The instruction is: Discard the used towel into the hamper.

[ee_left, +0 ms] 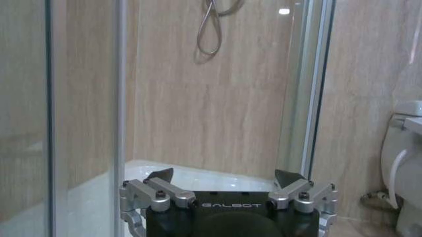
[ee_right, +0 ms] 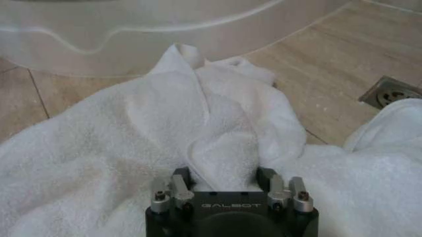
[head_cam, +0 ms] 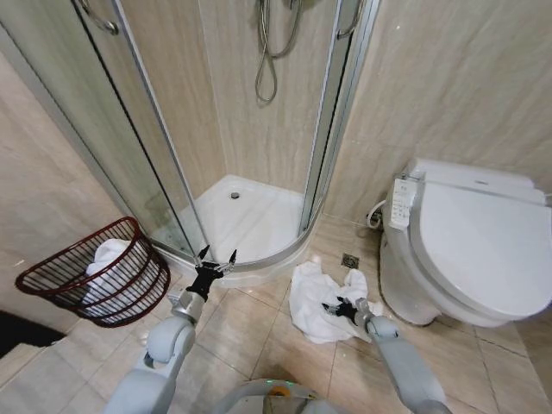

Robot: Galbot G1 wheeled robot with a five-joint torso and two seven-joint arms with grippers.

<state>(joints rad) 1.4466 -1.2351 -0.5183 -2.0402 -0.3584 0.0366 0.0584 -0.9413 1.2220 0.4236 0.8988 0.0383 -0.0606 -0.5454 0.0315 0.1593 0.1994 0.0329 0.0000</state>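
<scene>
The used towel (head_cam: 312, 291), white and crumpled, lies on the tiled floor between the shower tray and the toilet. My right gripper (head_cam: 336, 307) is down on it. In the right wrist view a raised fold of the towel (ee_right: 197, 113) lies between the still-parted, closing fingers of that gripper (ee_right: 221, 170). The hamper (head_cam: 52, 278), a dark red-brown wire basket, stands tilted at the far left with a white cloth (head_cam: 108, 257) inside. My left gripper (head_cam: 216, 257) hovers open at the shower tray's front edge, right of the hamper; the left wrist view shows it (ee_left: 224, 175) holding nothing.
A curved shower tray (head_cam: 250, 216) with glass doors (head_cam: 129, 129) stands straight ahead. A white toilet (head_cam: 483, 241) stands on the right. A floor drain (head_cam: 349, 260) sits just beyond the towel. Bare tiles lie between the towel and the hamper.
</scene>
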